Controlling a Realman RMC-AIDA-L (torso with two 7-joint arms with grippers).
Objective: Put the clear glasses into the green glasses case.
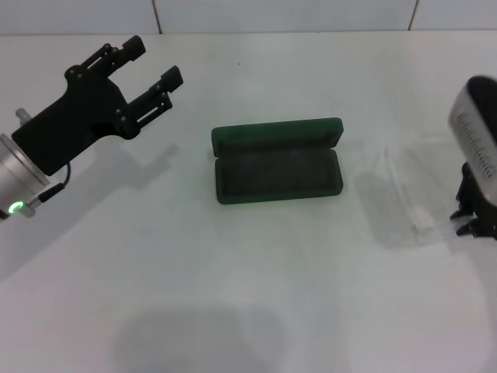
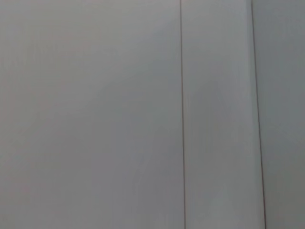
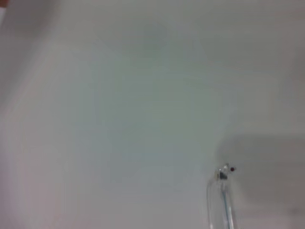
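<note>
Right gripper (image 1: 466, 225) sits at the right edge of the frame, right by the clear glasses (image 1: 404, 203), but I can't tell if it's gripping them (mostly cut off). Green glasses case (image 1: 277, 160) lies open mid-frame, empty, so nothing's placed yet. Left gripper (image 1: 147, 66) hangs spread wide, upper left.

We saw a matte black left end effector (image 1: 147, 66) with a silver wrist cuff, a green light and a thin black cable; the right end effector (image 1: 468, 227) was black under a grey-white housing.
</note>
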